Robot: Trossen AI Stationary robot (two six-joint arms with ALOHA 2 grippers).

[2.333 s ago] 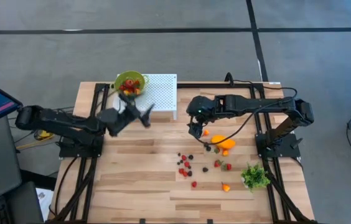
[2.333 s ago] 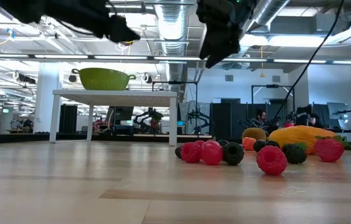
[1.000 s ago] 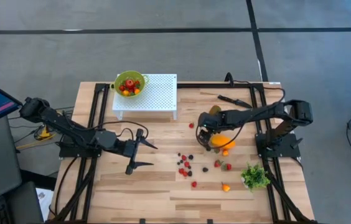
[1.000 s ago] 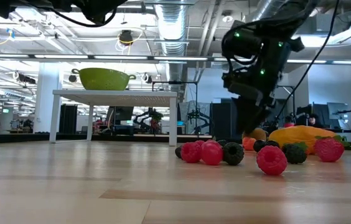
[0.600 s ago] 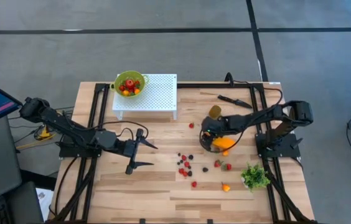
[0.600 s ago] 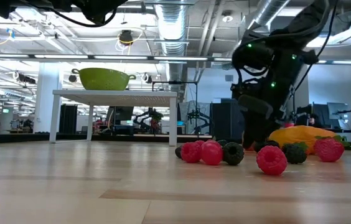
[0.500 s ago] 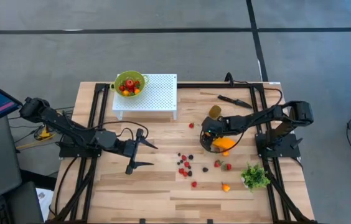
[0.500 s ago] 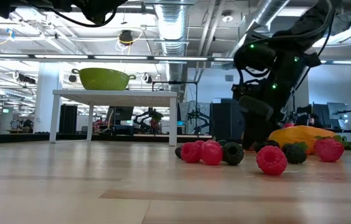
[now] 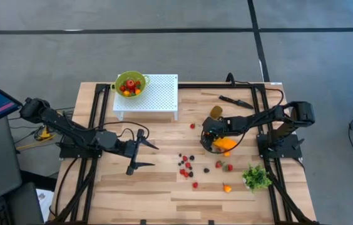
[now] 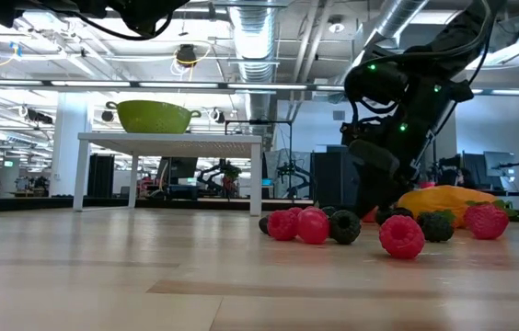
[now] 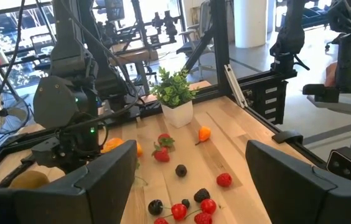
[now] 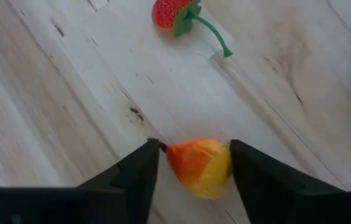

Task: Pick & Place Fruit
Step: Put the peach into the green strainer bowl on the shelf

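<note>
My right gripper (image 9: 209, 144) is down at the table, just left of the long orange fruit (image 9: 225, 143), and shut on a small orange-yellow fruit (image 12: 200, 167). A brownish kiwi (image 9: 216, 112) lies behind it. Red and dark berries (image 9: 186, 167) lie scattered near the table's middle, with strawberries (image 9: 223, 165) and another small orange piece (image 9: 226, 187) to their right. A green bowl (image 9: 130, 84) with fruit in it stands on a white perforated stand (image 9: 158, 97). My left gripper (image 9: 143, 156) waits open and level over the table's left half. My right gripper has the small orange-yellow fruit between its two fingertips (image 12: 147, 163), one on each side of it (image 12: 174, 158). The fingers slant steeply down from the table's right. The fruit rests on the wooden table top.
A black knife (image 9: 234, 100) lies at the back right. A green leafy bunch in a white pot (image 9: 256, 177) stands near the front right. A strawberry with a green stem (image 12: 170, 14) lies just past the right gripper. Bare wood spreads across the near left.
My right gripper has sunk to the table top and shifted slightly toward the near edge, ending beside the long orange fruit; it has kept still for the last half second. The fruit on the table has stayed where it was.
</note>
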